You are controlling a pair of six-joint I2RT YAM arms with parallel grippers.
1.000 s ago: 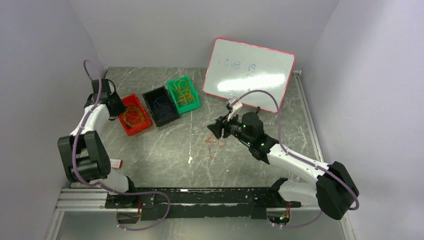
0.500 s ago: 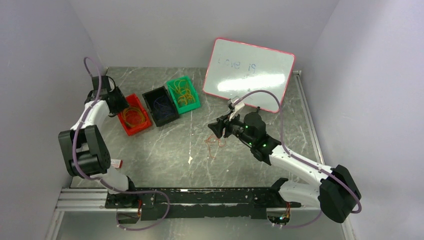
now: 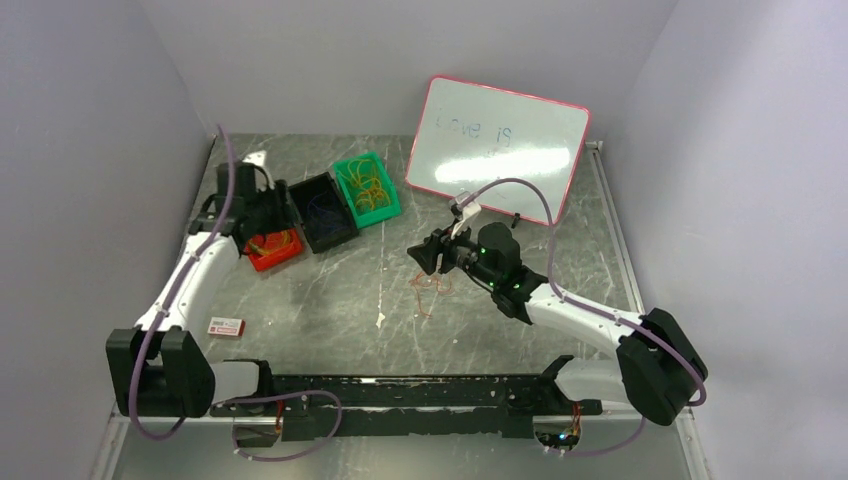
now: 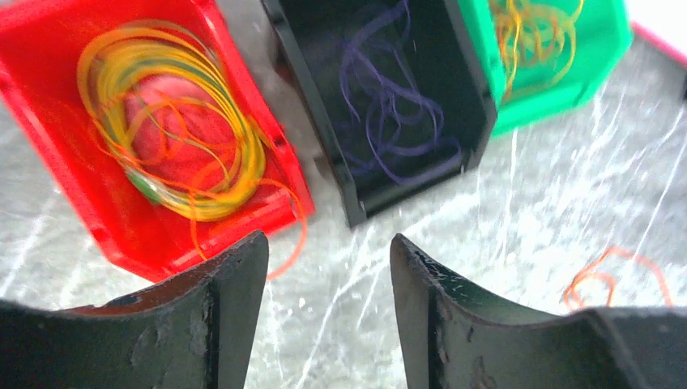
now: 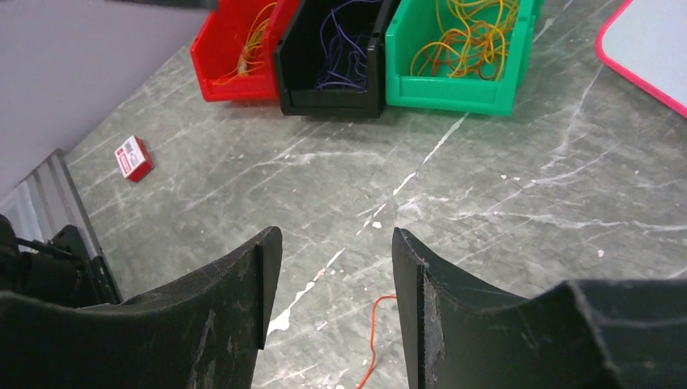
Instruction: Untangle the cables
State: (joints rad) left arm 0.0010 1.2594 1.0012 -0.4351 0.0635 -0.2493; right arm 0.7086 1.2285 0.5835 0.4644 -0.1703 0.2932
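Nearest you, a loose orange cable (image 3: 432, 285) lies curled on the counter (image 3: 330, 290) just below your right gripper (image 3: 425, 258) (jaws parted, holding nothing), while farther back your left gripper (image 4: 328, 251), likewise parted and empty, hovers over the red bin (image 4: 49, 138) of yellow and orange cables (image 4: 170, 121), beside a black bin (image 4: 304, 89) and a green bin (image 4: 599, 49).

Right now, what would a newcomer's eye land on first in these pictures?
Probably the three bins in a row at the far left: a red bin, a black bin and a green bin, each holding thin curled cables. Next, the pink-framed whiteboard propped at the back right, and a loose orange cable on the table by the right claw.
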